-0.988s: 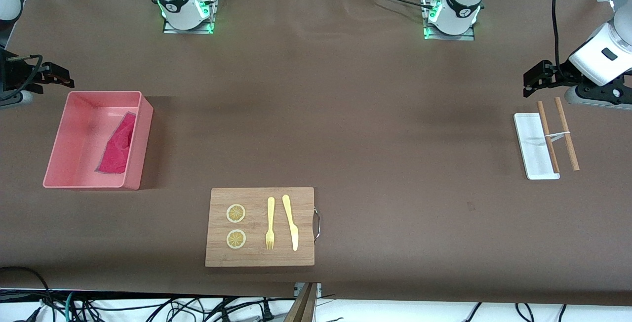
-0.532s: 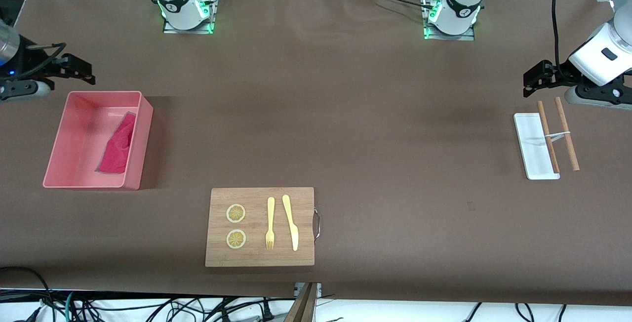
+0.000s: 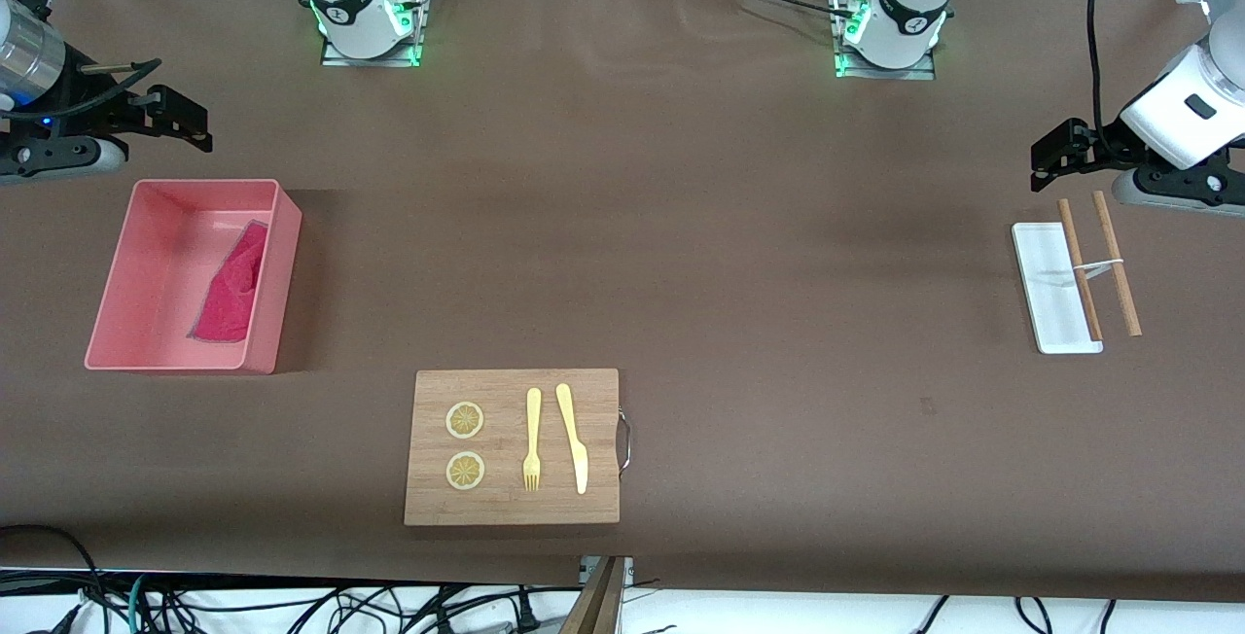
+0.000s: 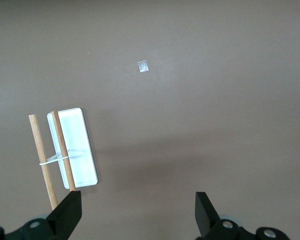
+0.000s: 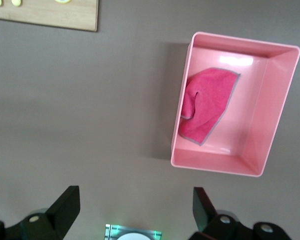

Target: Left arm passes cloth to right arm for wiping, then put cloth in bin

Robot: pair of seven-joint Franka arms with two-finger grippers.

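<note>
The magenta cloth lies crumpled inside the salmon-pink bin, against the wall on the side toward the table's middle. The right wrist view looks down on the same cloth in the bin. My right gripper hangs open and empty in the air, off the bin's edge that faces the robot bases; its jaws stand wide over bare table. My left gripper waits open and empty at the left arm's end of the table, and the left wrist view shows nothing between the jaws of this gripper.
A wooden cutting board with two lemon slices, a yellow fork and a knife lies near the front camera. A flat white tray with two wooden sticks along one long side sits below the left gripper.
The right gripper has drawn away from the bin, toward the robot bases and the table's middle. The cloth stays in the bin. The left arm has not moved.
</note>
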